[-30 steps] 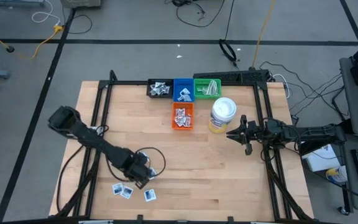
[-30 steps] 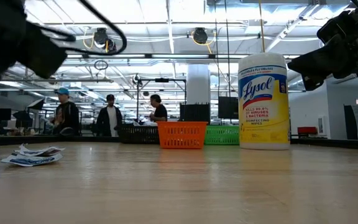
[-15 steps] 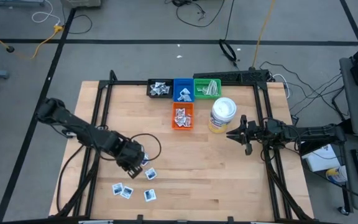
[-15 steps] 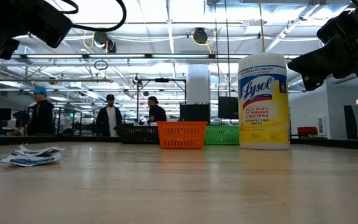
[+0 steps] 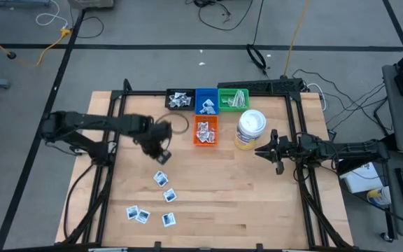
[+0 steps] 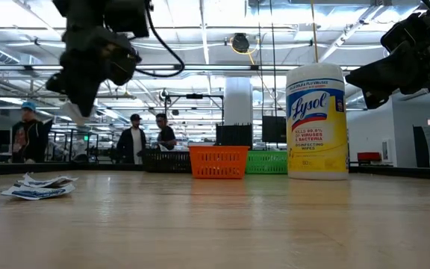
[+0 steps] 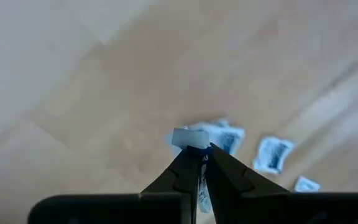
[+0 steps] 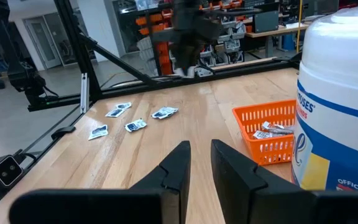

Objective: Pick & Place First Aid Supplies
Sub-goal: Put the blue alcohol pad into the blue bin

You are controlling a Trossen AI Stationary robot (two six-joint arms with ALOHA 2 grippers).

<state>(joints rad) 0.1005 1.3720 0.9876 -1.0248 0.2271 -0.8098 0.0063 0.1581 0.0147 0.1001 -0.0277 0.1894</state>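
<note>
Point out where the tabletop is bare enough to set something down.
Bare wood runs from the loose packets across to the right pincer, below the orange bin and wipes canister. The back edge is crowded with the black bin, blue bin and green bin.

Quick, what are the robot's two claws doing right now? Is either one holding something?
Left gripper: shut on a small white packet, lifted above the table.
Right gripper: fingers slightly apart, holding nothing, beside the wipes canister.

wipes canister (image 5: 250,129) upright, beside orange bin (image 5: 206,131) | black (image 5: 180,100), blue (image 5: 206,100), green (image 5: 233,99) bins behind
</note>
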